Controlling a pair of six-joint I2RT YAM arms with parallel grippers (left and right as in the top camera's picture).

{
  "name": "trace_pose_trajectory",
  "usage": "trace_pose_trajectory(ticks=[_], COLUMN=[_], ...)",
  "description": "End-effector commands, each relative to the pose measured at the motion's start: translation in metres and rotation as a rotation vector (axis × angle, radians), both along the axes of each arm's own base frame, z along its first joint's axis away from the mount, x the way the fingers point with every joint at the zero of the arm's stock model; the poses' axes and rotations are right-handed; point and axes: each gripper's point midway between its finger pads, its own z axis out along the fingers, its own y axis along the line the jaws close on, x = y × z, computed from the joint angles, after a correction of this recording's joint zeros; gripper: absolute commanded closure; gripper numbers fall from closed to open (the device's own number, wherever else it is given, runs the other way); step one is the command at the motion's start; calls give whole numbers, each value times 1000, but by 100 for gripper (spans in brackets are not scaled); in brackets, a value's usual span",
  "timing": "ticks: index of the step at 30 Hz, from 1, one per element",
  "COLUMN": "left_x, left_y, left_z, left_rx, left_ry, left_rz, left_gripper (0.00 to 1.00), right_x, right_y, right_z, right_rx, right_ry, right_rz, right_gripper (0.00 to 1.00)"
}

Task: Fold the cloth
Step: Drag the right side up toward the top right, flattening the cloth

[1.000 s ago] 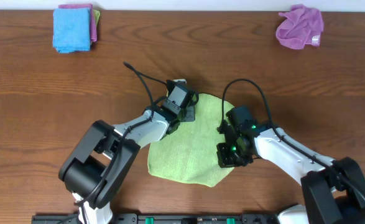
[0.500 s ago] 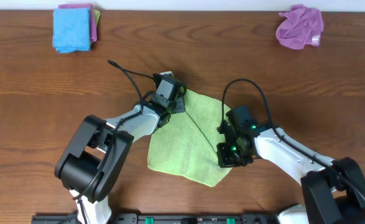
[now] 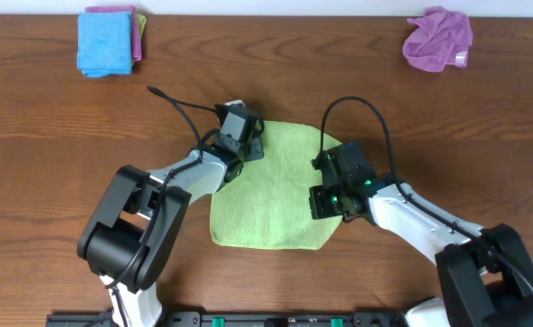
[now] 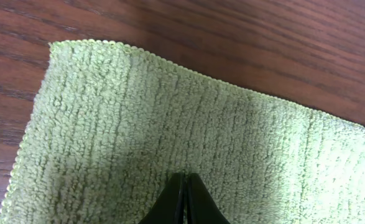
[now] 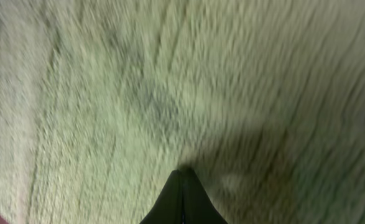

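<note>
Since a second ago the cloth has been drawn out from a rounded, bunched shape into a flatter, nearly square sheet, and the diagonal crease it carried half a second ago is gone. The left gripper has travelled toward 10 o'clock with the cloth's far-left corner region, while the right gripper has risen toward 12 o'clock along the cloth's 3 o'clock edge. Both wrist views show the fingers brought together, tips nipping the fuzzy pile: the left just inside a hemmed corner, the right over blurred fabric. The lime cloth lies at the table's centre, slightly toward 6 o'clock. There are five cloths in all: this one, a folded blue cloth at 10 o'clock, a pinkish and a green cloth showing under it, and a crumpled purple cloth at 2 o'clock.
</note>
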Motion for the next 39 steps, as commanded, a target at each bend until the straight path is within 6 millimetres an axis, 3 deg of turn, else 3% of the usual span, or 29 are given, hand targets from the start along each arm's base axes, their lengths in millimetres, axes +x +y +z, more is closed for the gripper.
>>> trace_pose_trajectory(ticks=[1,4,8,15,19,27,32,39], left_x=[-22,-23,-29,-32,-35,-41,-40,-41], left_y=[35,37,39,41,43,61,87,98], left_z=[-48,-49,-52,-53,-55,-60,-62,-64], left_rx=[120,124,147,165,170,197,195,167], left_ry=[123,129,153,163,175,226,263,292], left_rz=[42,43,25,12,12,46,107,134], left_gripper=[94,94,94,94,94,94,94,94], right_x=[12,16,5,-5,-8,-26,-24,-15], right_y=[6,9,4,0,16,47,53,82], right_z=[5,3,-13,-18,-23,-68,-66,-44], right_rx=[2,8,-24,-60,-55,-31,-17,106], right_ry=[-45,-59,9,43,22,101,97,101], right_rz=[0,2,3,10,62,97,99,141], right_gripper=[98,99,98,98,99,98,98,99])
